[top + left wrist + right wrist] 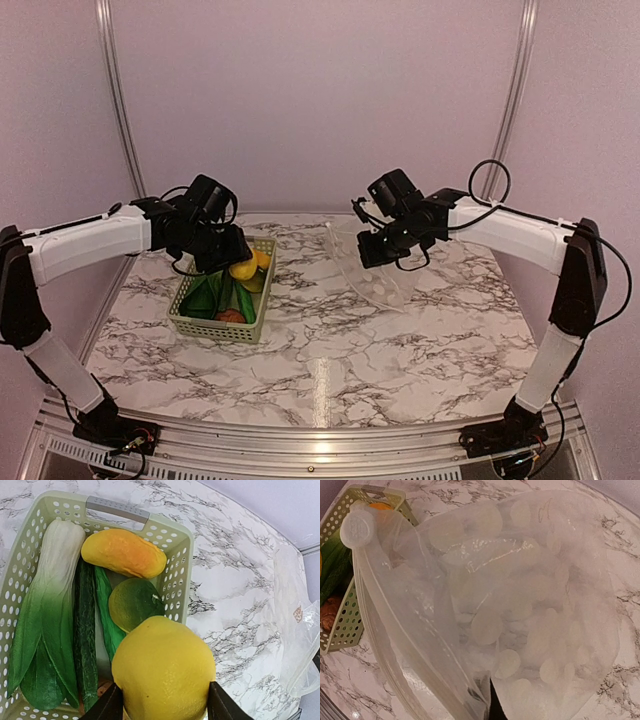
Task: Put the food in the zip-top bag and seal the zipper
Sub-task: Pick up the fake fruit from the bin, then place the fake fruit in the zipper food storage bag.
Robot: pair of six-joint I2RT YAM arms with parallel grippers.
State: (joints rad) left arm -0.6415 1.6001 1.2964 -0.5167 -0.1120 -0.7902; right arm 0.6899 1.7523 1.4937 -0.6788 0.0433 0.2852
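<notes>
My left gripper (165, 707) is shut on the yellow lemon (165, 670), one finger against each side, above the near right part of the pale green basket (117, 509). In the basket lie the rest of the food: bok choy (45, 610), long green pieces (85, 630), a round green fruit (135, 602) and an orange piece (124, 552). A reddish-brown round one (230, 316) lies at its front. My right gripper (490, 705) is shut on the edge of the zip-top bag (520, 605), holding it up with the mouth gaping toward the basket. The zipper (385, 625) runs along that mouth.
The basket (215, 330) stands left of centre on the marble table, and the bag (375, 275) hangs to its right with a gap of bare marble (310, 290) between them. A metal frame and lilac walls close in the back and sides.
</notes>
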